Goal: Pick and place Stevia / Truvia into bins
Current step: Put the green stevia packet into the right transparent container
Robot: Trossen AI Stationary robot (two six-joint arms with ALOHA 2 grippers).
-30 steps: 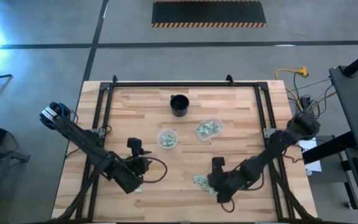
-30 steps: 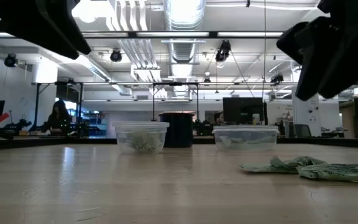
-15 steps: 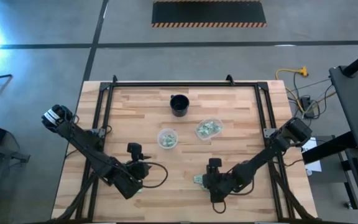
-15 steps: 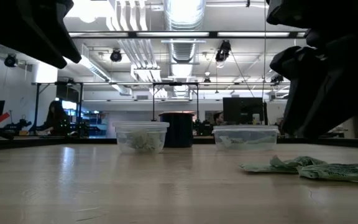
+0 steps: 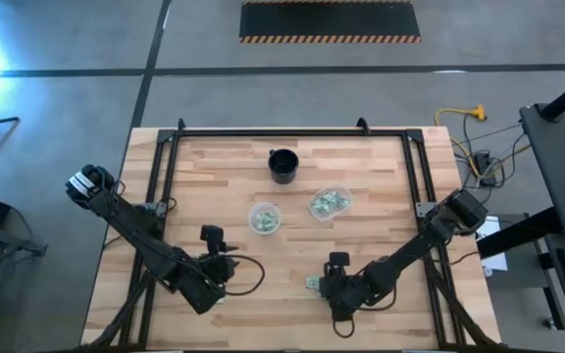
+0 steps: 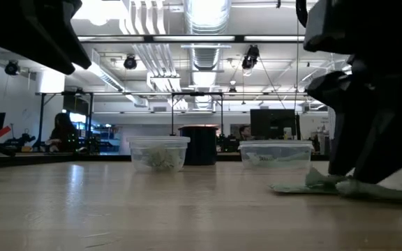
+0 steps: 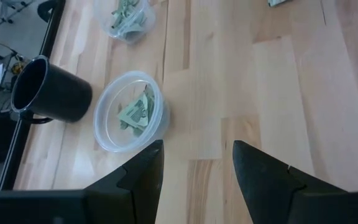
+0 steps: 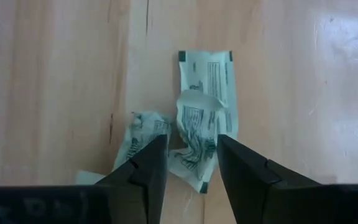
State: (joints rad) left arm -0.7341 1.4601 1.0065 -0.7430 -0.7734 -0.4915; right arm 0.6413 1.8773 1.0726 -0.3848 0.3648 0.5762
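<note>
Several green-and-white Stevia packets (image 8: 207, 78) lie loose on the wooden table near its front edge, right of centre (image 5: 313, 283). One crumpled packet (image 8: 194, 127) stands between the open fingers of my right gripper (image 8: 192, 146), which is down at the table (image 6: 344, 183). Two clear bins (image 5: 264, 218) (image 5: 329, 203) stand mid-table, each with packets inside. My left gripper (image 7: 197, 152) hangs open and empty above the near left part of the table (image 5: 216, 261). My right gripper comes down slanting from above, one finger (image 8: 151, 158) on each side of the crumpled packet's near end (image 8: 194, 149). The packet lies on the table on top of the flat one. Whether the fingers touch it, I cannot tell.
A black cup (image 5: 282, 165) stands behind the bins toward the far edge. A black metal frame (image 5: 165, 157) runs along the table's left, right and far sides. Bare wood lies between the two grippers and in front of the bins.
My right gripper has come down from above the table onto the loose packets and shifted a little toward the table's left. The packets lie where they were.
</note>
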